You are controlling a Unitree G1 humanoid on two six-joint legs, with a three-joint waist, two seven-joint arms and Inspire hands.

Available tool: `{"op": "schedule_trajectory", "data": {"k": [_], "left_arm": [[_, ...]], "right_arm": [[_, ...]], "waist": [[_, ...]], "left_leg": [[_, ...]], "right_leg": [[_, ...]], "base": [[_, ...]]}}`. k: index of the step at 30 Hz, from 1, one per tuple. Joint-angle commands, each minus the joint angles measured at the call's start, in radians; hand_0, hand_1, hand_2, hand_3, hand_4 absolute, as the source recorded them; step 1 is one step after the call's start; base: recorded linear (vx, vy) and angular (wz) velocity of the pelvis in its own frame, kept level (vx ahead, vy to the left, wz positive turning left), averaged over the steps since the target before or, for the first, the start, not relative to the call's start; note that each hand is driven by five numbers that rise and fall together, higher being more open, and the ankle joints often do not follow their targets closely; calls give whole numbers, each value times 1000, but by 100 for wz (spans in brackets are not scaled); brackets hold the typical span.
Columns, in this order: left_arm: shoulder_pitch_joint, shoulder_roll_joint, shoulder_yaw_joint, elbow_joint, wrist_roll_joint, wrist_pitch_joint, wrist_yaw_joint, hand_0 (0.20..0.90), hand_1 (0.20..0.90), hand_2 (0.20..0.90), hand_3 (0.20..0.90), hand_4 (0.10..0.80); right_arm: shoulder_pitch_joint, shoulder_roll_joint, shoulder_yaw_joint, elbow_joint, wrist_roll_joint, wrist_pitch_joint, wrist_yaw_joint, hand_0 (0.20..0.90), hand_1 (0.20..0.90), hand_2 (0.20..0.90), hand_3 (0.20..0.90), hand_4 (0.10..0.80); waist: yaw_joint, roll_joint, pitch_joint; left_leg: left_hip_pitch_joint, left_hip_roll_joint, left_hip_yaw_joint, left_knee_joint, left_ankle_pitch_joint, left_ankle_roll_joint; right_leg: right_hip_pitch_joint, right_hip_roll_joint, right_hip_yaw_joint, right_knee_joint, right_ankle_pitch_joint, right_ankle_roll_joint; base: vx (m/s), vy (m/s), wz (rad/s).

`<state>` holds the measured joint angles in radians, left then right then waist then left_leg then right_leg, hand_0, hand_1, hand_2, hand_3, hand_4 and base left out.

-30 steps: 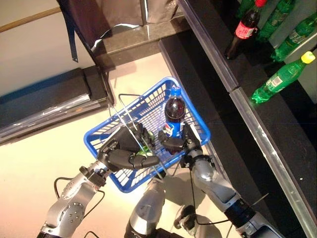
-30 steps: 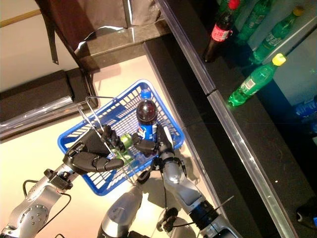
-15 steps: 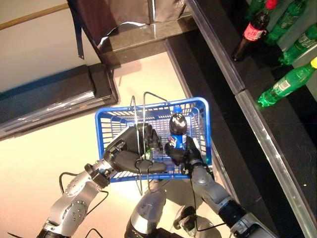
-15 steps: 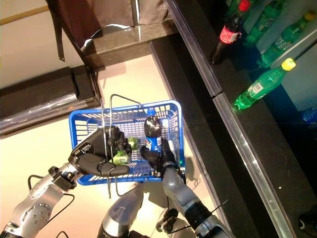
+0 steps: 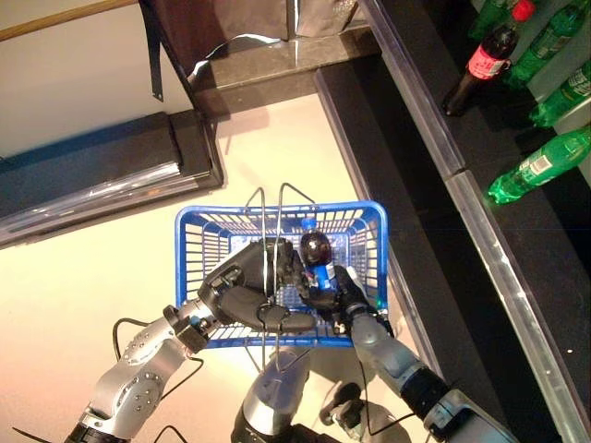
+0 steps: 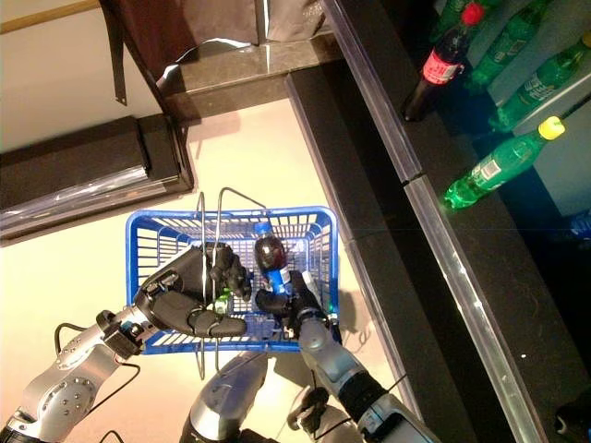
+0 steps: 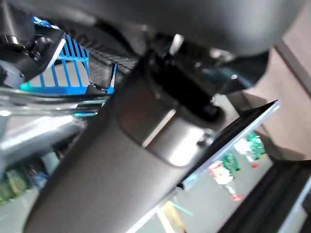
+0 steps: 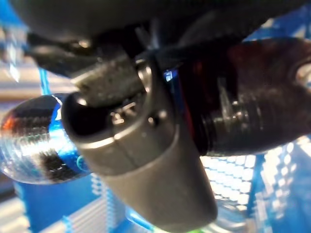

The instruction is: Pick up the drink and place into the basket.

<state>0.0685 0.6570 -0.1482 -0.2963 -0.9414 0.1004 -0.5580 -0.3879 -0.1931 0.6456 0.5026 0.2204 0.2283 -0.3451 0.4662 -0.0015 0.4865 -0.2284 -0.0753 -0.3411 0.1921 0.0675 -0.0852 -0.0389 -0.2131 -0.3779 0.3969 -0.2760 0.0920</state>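
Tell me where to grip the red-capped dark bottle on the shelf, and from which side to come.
Grip the red-capped dark bottle around its labelled mid-body, coming from the aisle side over the shelf edge. That side looks clear, while green bottles crowd the far side. The body is widest there, so a wrap should hold better than the narrow neck.

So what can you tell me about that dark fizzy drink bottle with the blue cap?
The dark cola bottle with a blue cap and blue label looks like clear plastic filled with dark drink. It stands roughly upright, cap up, over the inside of the blue plastic basket, near its right side. The robot's right hand is curled round its lower part. The left hand grips the basket's wire handles beside it. Whether the bottle's base touches the basket floor cannot be seen.
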Motion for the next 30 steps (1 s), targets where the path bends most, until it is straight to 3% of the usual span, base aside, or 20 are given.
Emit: {"op": "schedule_trajectory", "data": {"k": [1, 8, 13, 21, 30], "left_arm": [[-190, -81, 39, -331, -115, -180, -161, 300, 300, 300, 200, 100], [-231, -89, 8, -345, -81, -149, -138, 300, 300, 300, 200, 100], [-283, -94, -21, -346, -61, -121, -116, 300, 300, 300, 200, 100], [-352, -107, -46, -338, -47, -89, -84, 300, 300, 300, 200, 100], [-376, -127, -59, -330, -36, -97, -55, 300, 300, 300, 200, 100]], "right_arm": [[-87, 69, 90, -13, -60, 42, 66, 300, 300, 300, 200, 100], [-198, 74, 98, 156, -56, 205, 128, 300, 300, 300, 200, 100], [-333, 94, 64, 340, 7, 270, 140, 300, 300, 300, 200, 100], [-458, 94, 6, 532, 52, 288, 161, 300, 300, 300, 200, 100], [-478, 97, -2, 610, 40, 283, 172, 300, 300, 300, 200, 100]], "waist": [[0, -13, -88], [24, -15, -70], [45, -16, -55], [61, -14, -36], [56, -5, -12]], "left_leg": [[-35, -59, -8, 84, -35, 79], [-45, -64, -19, 86, -30, 81], [-50, -65, -28, 91, -30, 83], [-62, -66, -27, 97, -29, 90], [-73, -66, -20, 99, -26, 99]], "right_leg": [[46, 43, -5, -124, 156, -86], [40, 39, -16, -114, 160, -86], [37, 36, -27, -102, 162, -88], [20, 26, -40, -70, 156, -89], [-13, 15, -40, -42, 157, -87]], "base": [[0, 0, 0], [11, -4, 2], [25, -9, 6], [22, 15, 4], [-8, 13, 0]]}}
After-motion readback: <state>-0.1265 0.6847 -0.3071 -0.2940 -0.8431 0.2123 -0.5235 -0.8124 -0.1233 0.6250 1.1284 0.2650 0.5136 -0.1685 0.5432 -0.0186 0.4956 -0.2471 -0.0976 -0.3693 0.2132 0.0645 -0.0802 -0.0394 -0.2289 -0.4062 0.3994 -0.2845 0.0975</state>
